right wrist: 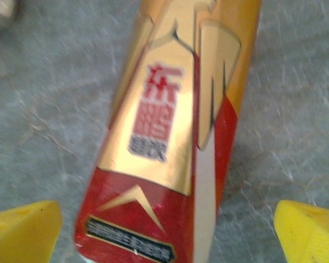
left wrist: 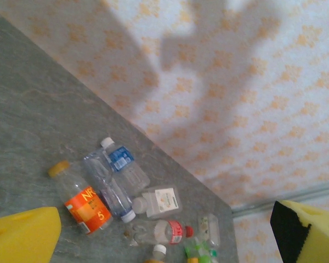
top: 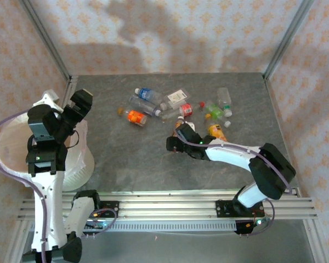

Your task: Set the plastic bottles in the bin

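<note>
Right gripper (right wrist: 164, 233) has its jaws spread wide on either side of a gold-and-red labelled bottle (right wrist: 170, 126) lying on the grey table (right wrist: 44, 109), without touching it. Other plastic bottles (top: 178, 107) lie scattered toward the table's far middle, and the bin (top: 8, 153) sits at its near left edge. Left gripper (top: 77, 109), jaws spread wide and empty, hangs by the bin's far right rim.

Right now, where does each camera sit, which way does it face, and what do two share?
Top external: above and behind the bases, looking down on the table; both arms, the left gripper near the bin, the right gripper at the plastic bottles.
Left wrist: raised, looking slantwise across the table to the patterned wall; its yellow fingers at the lower corners.
Right wrist: close above a gold-and-red bottle, a yellow finger each side.
Shared: top external and left wrist both show the orange-labelled bottle.
</note>
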You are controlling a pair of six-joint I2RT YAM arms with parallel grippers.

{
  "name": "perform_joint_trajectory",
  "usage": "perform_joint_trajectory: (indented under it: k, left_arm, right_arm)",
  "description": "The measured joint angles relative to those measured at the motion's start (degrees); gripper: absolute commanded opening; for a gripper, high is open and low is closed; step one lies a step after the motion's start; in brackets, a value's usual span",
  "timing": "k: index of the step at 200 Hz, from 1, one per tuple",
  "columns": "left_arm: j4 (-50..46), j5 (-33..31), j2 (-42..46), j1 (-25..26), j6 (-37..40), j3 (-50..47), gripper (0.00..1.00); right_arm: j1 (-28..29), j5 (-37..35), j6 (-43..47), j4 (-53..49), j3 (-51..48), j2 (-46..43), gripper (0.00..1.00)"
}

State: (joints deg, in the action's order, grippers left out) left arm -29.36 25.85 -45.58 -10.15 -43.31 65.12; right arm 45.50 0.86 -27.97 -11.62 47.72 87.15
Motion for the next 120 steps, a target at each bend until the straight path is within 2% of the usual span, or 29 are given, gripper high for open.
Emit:
perform_joint_trajectory:
  k: [31,69,86,120]
  left_arm:
    - [2.6,-1.3,-2.3,5.7,0.4,0.0,1.00]
    - [3.5,-3.4,-7.2,12.5,2.2,2.3,1.00]
    - [4.8,-4.1,-8.2,15.5,2.9,2.6,1.00]
    - [6.0,-4.9,-10.7,19.7,3.6,3.0,1.00]
  right_arm:
    - [0.1,-0.2,0.8,-1.3,0.3,2.0,1.00]
    - [0.1,-1.7,3.2,0.0,2.8,6.6,0.94]
    - [0.1,-2.7,4.9,0.7,3.2,7.6,0.81]
    - [0.1,-5.0,7.7,1.9,3.4,7.9,0.71]
